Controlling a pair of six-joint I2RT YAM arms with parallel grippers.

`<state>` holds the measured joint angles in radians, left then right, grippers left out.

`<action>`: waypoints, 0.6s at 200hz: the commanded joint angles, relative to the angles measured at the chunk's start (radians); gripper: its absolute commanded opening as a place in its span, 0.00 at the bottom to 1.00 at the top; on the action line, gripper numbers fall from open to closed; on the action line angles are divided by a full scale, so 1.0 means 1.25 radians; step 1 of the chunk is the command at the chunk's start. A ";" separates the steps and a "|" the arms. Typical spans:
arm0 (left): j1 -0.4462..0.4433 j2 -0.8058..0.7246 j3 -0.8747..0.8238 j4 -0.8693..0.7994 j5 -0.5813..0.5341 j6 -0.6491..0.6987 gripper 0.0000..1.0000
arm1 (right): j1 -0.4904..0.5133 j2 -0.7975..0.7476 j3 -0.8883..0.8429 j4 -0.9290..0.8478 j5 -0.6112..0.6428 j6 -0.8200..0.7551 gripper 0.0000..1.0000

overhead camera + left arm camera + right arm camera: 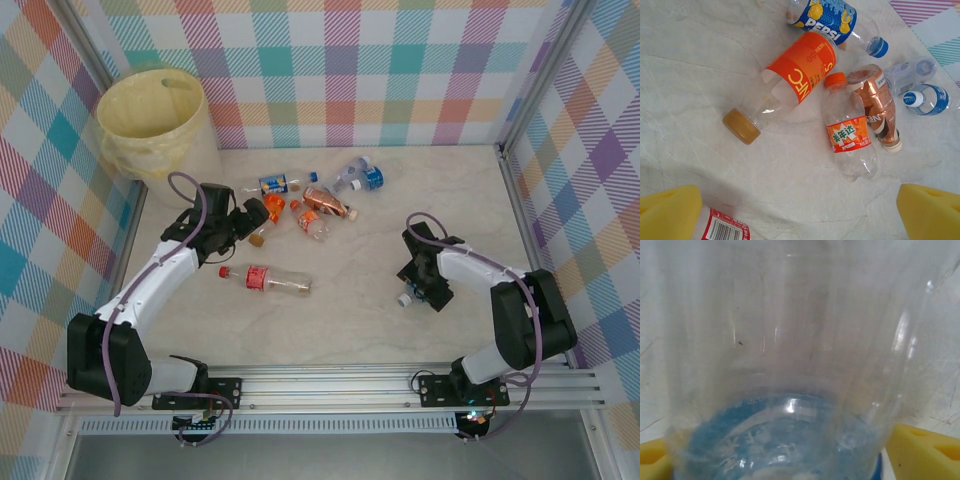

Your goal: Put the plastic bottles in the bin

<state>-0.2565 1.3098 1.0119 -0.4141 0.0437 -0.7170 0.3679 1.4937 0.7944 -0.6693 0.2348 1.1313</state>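
We see the left gripper (800, 215) spread wide, its blunt yellow pads (670, 212) far apart over clear plastic bottles (805, 70) lying on the marbled tabletop (690, 75). The right wrist view adds a smooth transparent bottle (790, 340) between the pads of the right gripper (785, 455); we cannot tell whether it is clamped. The round pale-yellow bin (165, 140) stands at the upper left of the top view.

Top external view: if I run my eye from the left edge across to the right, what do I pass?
The pale-yellow bin → left pincer → copper-brown bottle → blue-labelled bottle → right pincer.
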 commanded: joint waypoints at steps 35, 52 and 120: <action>0.014 -0.035 -0.020 0.002 0.030 0.000 1.00 | 0.004 -0.085 -0.079 0.166 0.004 -0.096 0.55; 0.013 -0.042 -0.018 0.016 0.063 0.000 1.00 | 0.006 -0.098 -0.079 0.218 -0.014 -0.167 0.47; 0.011 -0.061 -0.017 0.067 0.186 0.014 1.00 | 0.063 -0.147 -0.006 0.413 -0.091 -0.388 0.44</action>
<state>-0.2539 1.2629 0.9997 -0.3740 0.1951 -0.7136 0.4240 1.3609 0.7460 -0.3225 0.1955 0.7853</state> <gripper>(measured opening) 0.997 0.499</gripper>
